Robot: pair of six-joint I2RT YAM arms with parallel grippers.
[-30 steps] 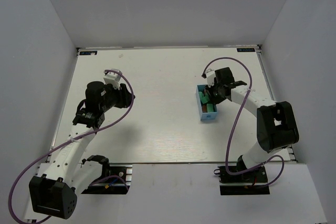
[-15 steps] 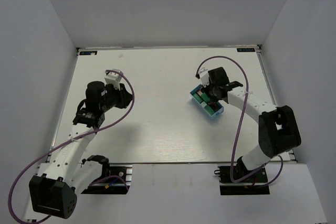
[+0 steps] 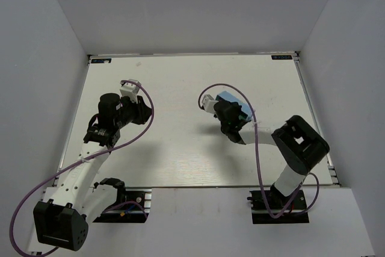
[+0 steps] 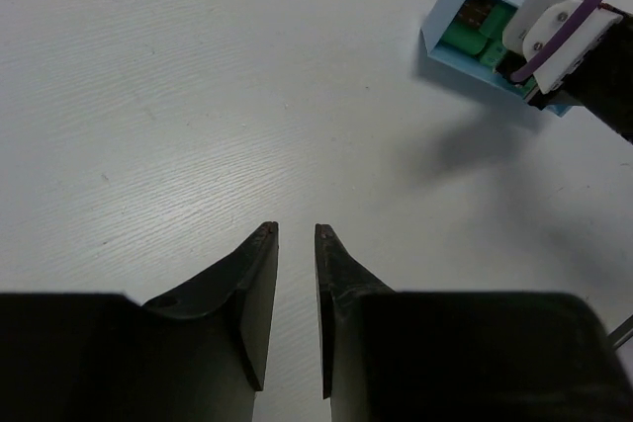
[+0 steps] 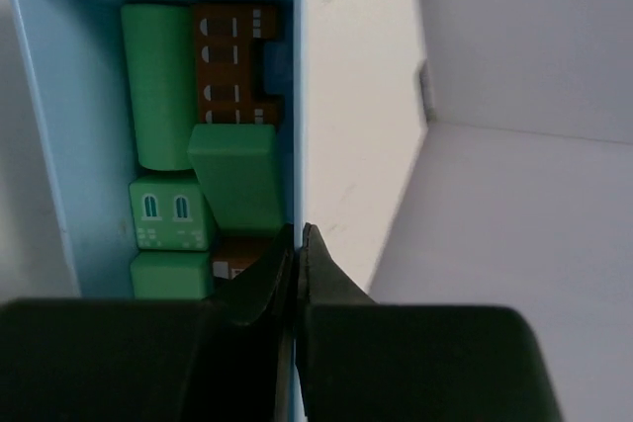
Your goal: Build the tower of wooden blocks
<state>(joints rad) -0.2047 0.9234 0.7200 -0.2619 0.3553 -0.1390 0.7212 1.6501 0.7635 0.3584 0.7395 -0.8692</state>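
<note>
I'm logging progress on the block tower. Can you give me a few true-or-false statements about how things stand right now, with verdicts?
1. The blue box holds both green and brown blocks. True.
2. The blocks already form a tower. False: those in view lie inside the box, and no stack shows.
3. The right gripper pinches the box's side wall. True.
4. The left gripper holds a green block. False: it holds nothing and hangs above the bare table.

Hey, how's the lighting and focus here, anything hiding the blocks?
Top external: even light, soft arm shadows; the right arm covers most of the small blue open-topped box. Left wrist: left gripper a dark silhouette. Right wrist: green and brown wood blocks sharp, right gripper dark.
</note>
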